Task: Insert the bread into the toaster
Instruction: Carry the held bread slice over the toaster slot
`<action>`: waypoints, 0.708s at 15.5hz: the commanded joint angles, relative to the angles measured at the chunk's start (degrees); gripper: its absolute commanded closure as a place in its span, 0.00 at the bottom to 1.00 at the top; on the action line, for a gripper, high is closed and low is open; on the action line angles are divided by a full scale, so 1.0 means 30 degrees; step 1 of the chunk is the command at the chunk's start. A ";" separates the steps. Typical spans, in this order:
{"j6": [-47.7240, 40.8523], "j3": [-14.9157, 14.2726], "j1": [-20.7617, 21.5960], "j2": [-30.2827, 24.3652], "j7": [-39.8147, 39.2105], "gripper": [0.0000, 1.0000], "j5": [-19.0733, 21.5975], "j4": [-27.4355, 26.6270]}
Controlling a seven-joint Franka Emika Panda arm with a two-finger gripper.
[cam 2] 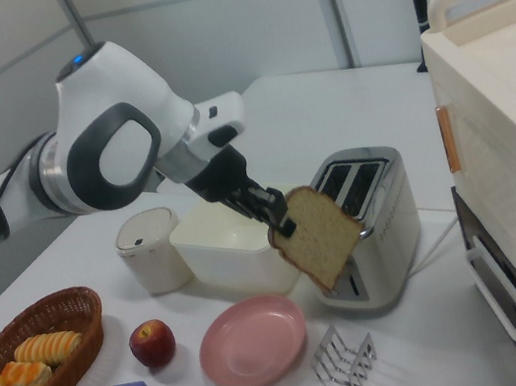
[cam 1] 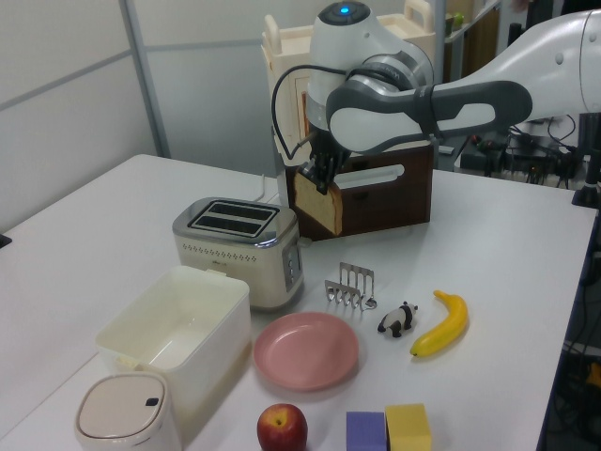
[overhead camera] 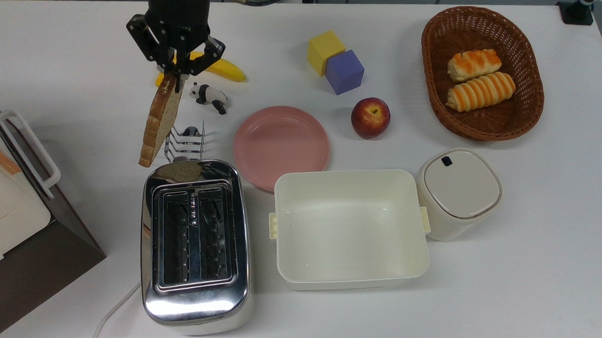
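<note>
The gripper [overhead camera: 175, 79], in the upper left of the top view, pinches the bread [overhead camera: 158, 119] by its top edge; the slice hangs tilted in the air above the wire toast rack [overhead camera: 186, 142]. Below it in the top view stands the toaster [overhead camera: 196, 245], both slots empty. The pink plate [overhead camera: 281, 146] lies just beside the rack.

Glossy chrome toaster [overhead camera: 196, 245], woven wicker basket [overhead camera: 433, 58], matt plastic tub [overhead camera: 350, 230].
</note>
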 commanded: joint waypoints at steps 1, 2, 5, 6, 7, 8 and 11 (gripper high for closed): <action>-0.0075 0.0001 0.0244 -0.0094 0.0548 1.00 -0.0027 0.1362; -0.0105 0.0030 0.0303 -0.0036 0.0518 1.00 0.0031 0.1598; -0.0920 0.0264 0.0274 0.0082 0.0547 1.00 0.1109 0.2184; -0.1302 0.0294 0.0274 0.0256 0.0431 1.00 0.1463 0.2622; -0.1567 0.0323 0.0303 0.0374 0.0401 1.00 0.1496 0.3032; -0.1802 0.0323 0.0274 0.0404 0.0343 1.00 0.1525 0.3239; -0.2331 0.0352 0.0303 0.0404 -0.0505 1.00 0.1672 0.3446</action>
